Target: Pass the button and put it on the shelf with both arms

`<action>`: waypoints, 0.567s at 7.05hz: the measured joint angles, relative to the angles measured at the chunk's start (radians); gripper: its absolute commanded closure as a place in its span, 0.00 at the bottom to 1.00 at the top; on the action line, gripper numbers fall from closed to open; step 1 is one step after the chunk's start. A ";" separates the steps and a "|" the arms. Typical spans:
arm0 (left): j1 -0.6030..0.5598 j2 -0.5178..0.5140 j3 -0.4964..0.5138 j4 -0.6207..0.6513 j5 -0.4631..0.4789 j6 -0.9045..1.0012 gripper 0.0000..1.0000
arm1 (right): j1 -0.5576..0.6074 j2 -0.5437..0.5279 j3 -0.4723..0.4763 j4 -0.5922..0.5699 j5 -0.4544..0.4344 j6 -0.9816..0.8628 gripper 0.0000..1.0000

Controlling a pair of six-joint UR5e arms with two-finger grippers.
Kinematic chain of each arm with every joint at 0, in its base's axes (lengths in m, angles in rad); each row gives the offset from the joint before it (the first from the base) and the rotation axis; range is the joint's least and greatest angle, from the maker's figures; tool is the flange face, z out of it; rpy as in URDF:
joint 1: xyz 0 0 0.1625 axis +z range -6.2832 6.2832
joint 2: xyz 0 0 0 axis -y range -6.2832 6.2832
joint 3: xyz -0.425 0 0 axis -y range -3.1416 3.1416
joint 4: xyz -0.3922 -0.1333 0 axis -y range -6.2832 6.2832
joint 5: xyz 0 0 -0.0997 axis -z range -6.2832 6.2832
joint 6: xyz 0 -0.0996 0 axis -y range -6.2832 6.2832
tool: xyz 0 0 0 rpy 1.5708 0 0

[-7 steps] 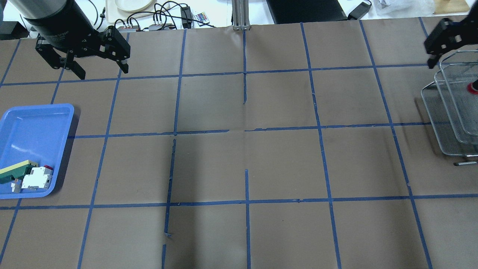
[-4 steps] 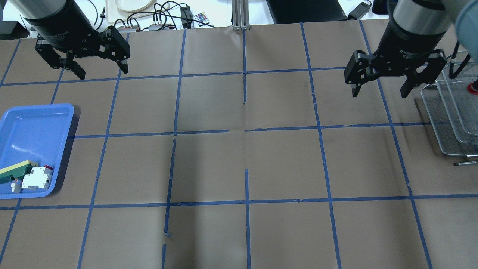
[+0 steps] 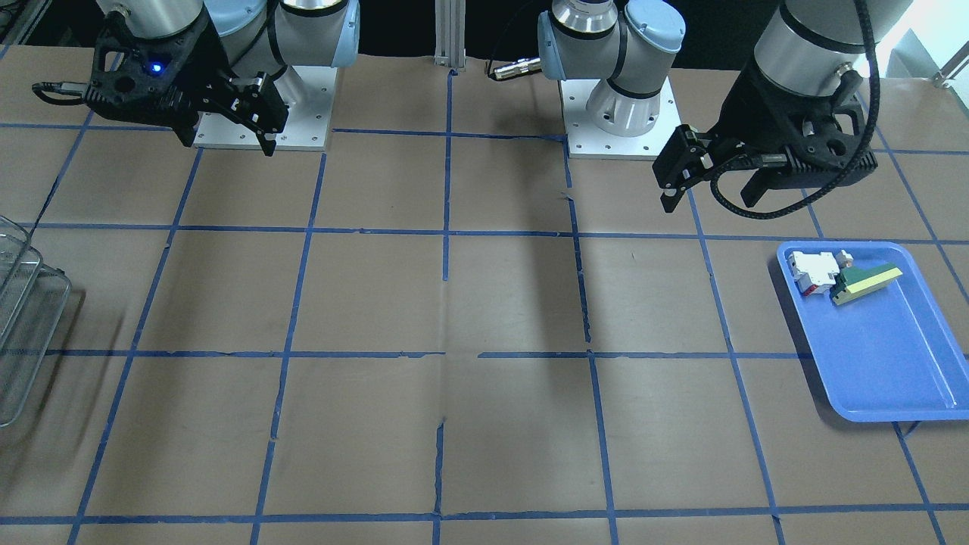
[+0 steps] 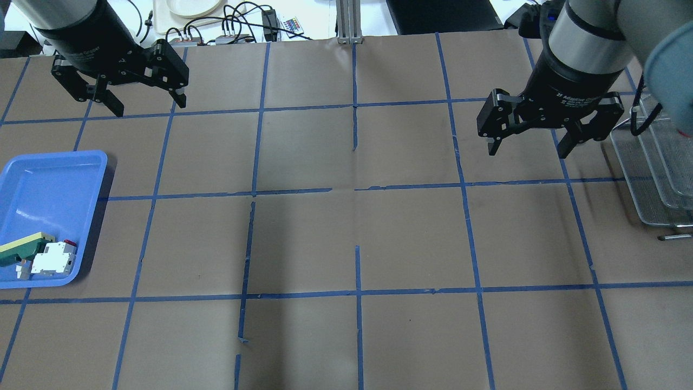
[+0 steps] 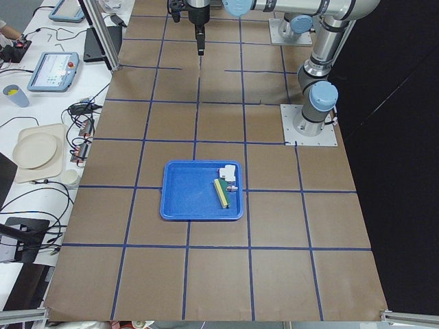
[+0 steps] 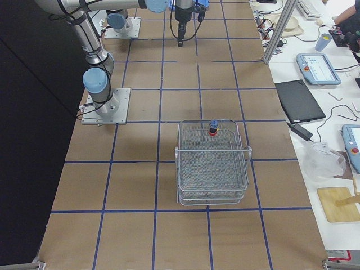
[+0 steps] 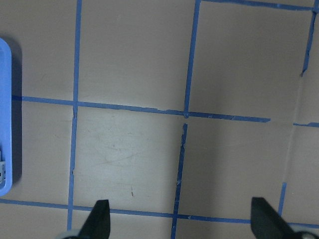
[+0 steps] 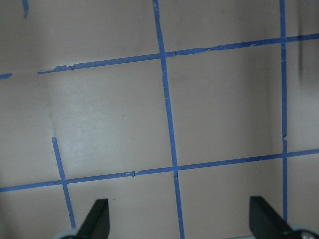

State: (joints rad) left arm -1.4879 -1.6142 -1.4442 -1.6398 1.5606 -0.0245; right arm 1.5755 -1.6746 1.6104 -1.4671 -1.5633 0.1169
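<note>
The red-capped button (image 6: 212,129) lies on the top tier of the wire-mesh shelf (image 6: 212,169), near its end toward the robot. In the overhead view the shelf (image 4: 652,179) is at the right edge and my right arm hides the button. My right gripper (image 4: 528,153) hangs open and empty above the table, left of the shelf; it also shows in the front view (image 3: 227,145). My left gripper (image 4: 150,107) is open and empty, high at the far left, and shows in the front view (image 3: 711,203). Both wrist views show only bare table between open fingers.
A blue tray (image 4: 54,179) at the left edge holds a white-and-red switch block (image 4: 53,259) and a green-and-yellow wedge (image 4: 21,249). An aluminium post (image 4: 349,21) stands at the far edge. Cables and a plate lie beyond the table.
My right arm has swung left, away from the shelf, with its gripper open and empty. The button stays on the shelf. My left arm has not moved.
</note>
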 measured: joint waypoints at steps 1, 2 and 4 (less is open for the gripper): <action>0.000 0.001 -0.002 0.000 0.000 0.000 0.00 | -0.003 -0.004 -0.003 -0.002 0.013 -0.001 0.00; 0.000 0.002 -0.005 0.000 0.000 -0.001 0.00 | -0.009 -0.004 -0.004 -0.003 0.014 -0.001 0.00; 0.000 0.003 -0.005 0.000 0.000 0.000 0.00 | -0.019 -0.004 -0.004 -0.003 0.004 -0.001 0.00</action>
State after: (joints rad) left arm -1.4879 -1.6108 -1.4495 -1.6398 1.5602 -0.0247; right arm 1.5567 -1.6784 1.6060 -1.4699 -1.5589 0.1162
